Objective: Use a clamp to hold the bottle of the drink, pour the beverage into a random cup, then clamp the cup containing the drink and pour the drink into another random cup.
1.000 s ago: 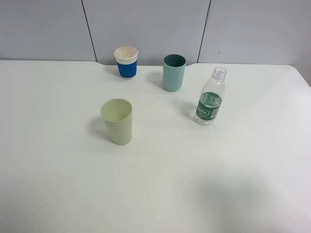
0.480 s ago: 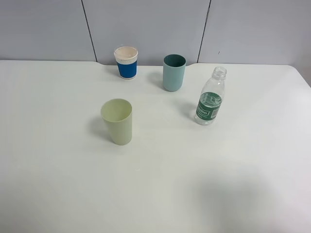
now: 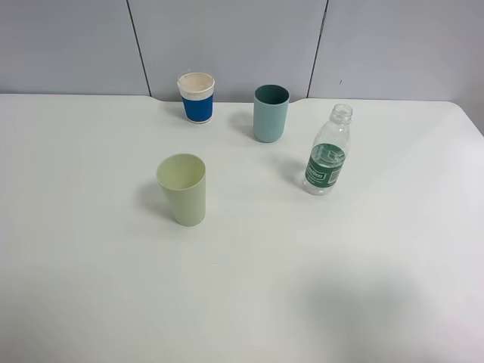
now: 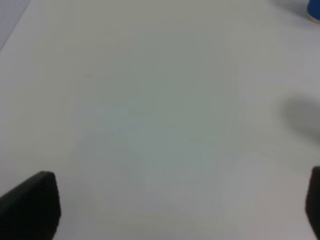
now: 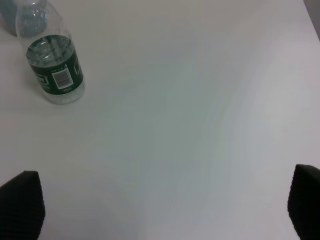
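Three cups stand apart from bottle.

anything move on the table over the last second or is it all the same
Nothing visibly changed. The bottle, the pale yellow-green cup, the teal cup and the white cup with a blue band all stand upright in the same spots on the table. Neither arm has entered the high view, and both grippers stay open with nothing between their jaws.

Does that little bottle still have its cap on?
No, the bottle stands upright with its neck open and no cap on top.
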